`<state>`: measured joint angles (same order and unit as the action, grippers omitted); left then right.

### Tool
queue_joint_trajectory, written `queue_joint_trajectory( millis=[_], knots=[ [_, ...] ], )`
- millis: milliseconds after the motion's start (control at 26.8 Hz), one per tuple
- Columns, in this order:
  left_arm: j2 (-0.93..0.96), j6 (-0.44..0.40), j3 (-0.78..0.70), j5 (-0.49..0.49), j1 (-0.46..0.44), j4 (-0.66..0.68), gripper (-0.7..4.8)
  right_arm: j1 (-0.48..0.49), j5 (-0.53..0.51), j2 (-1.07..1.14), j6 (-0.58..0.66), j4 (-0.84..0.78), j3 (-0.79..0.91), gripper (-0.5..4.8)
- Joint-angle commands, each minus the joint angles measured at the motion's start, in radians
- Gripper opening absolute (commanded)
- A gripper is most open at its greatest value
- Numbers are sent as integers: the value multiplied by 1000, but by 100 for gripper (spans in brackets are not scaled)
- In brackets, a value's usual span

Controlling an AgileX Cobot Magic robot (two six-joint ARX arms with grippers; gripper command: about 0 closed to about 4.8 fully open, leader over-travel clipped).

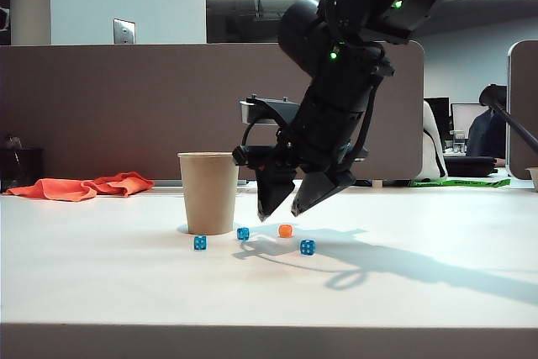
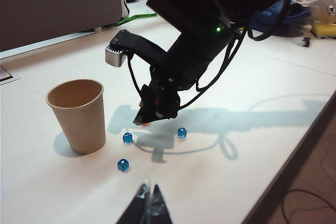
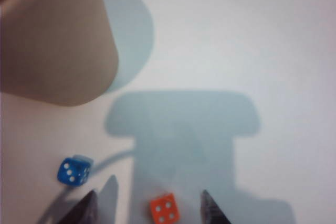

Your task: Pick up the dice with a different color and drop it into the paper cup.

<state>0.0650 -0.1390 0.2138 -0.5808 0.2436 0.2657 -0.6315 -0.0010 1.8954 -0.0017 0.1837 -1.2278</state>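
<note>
Office partitions and a lit ceiling strip stand behind the white desk (image 1: 437,292), and nothing in view carries writing that can be read; the only marks are the pips on the dice. On the desk the paper cup (image 1: 208,192) stands upright, plain tan, with no print on it. The orange die (image 1: 286,230) lies on the desk just beside the cup, among three blue dice (image 1: 200,243) (image 1: 243,234) (image 1: 308,247). The right claw (image 1: 286,210) hangs just above the orange die with its fingers spread and nothing between them; in the right wrist view the die (image 3: 164,209) shows four pale pips and lies between the two fingertips (image 3: 212,212), which are cut off by the frame edge. The left claw (image 2: 148,205) sits well apart over the near desk, only its tips showing, pressed together. In the left wrist view the right arm hides nearly all of the orange die.
</note>
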Motion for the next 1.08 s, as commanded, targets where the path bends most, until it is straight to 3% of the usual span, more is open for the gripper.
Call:
queue_joint_trajectory(
  millis=[37,1082],
  knots=[
    [1,1,5,-7,-1,-15,-6,6,-5,8,-3,-17,-3,251],
    [1,1,5,-7,-1,-19,-6,8,-44,34,-3,-25,-3,252]
  ],
)
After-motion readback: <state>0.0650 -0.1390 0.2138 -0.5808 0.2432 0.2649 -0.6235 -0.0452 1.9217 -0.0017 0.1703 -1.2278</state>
